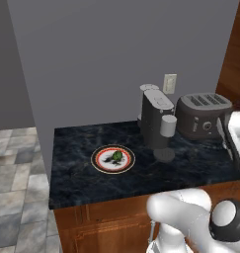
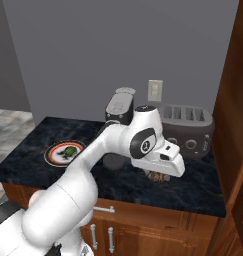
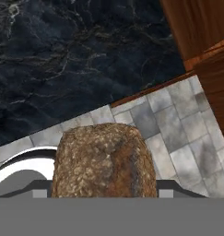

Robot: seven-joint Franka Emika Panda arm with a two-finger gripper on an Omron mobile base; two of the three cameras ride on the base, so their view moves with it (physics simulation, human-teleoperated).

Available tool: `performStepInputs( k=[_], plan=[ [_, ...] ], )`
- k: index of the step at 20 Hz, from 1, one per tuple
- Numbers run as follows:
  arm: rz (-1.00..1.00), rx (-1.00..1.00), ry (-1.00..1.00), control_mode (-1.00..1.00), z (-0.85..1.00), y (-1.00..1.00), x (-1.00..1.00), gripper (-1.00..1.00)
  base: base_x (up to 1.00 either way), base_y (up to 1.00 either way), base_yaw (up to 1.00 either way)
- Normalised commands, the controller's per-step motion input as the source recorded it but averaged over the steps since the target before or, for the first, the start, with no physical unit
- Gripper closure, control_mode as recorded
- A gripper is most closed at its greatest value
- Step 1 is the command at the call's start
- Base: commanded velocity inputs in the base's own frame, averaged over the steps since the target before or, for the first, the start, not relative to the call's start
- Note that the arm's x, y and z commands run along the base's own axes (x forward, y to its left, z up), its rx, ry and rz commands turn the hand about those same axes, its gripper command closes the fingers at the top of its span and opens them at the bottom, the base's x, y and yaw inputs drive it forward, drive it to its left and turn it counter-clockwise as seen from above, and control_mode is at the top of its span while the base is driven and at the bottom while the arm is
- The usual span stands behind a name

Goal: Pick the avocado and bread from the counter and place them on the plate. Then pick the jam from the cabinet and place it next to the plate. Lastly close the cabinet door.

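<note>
The plate (image 1: 113, 159) sits near the tabletop's (image 1: 82, 183) left front edge with the avocado (image 1: 117, 156) on it and bare marble all around. To its right stand a coffee machine (image 1: 156, 118) and a toaster (image 1: 203, 114). Further right, above the front edge, the hand (image 2: 158, 175) is closed on the bread (image 3: 104, 161), beside the cabinet (image 2: 235, 130).

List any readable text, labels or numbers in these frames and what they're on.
None readable.
toaster: round knobs on its front, no legible marks.
coffee machine: plain.
wall outlet: blank plate.
plate: dark centre pattern, a picture and not lettering.
bread: bare crust.
</note>
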Motion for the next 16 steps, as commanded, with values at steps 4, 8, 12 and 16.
performStepInputs(
  k=[4,8,12,16],
  plan=[
    [0.00,-0.08,-0.13,-1.00,0.26,0.85,-0.20,1.00,0.00,0.00,0.00],
    [0.00,-0.08,-0.06,-1.00,0.08,0.81,-0.01,1.00,0.00,0.00,0.00],
    [0.00,-0.11,-0.01,-1.00,0.00,0.89,0.00,1.00,0.00,0.00,0.00],
    [0.00,-0.08,0.00,-1.00,0.00,0.81,0.00,1.00,0.00,0.00,0.00]
  ],
)
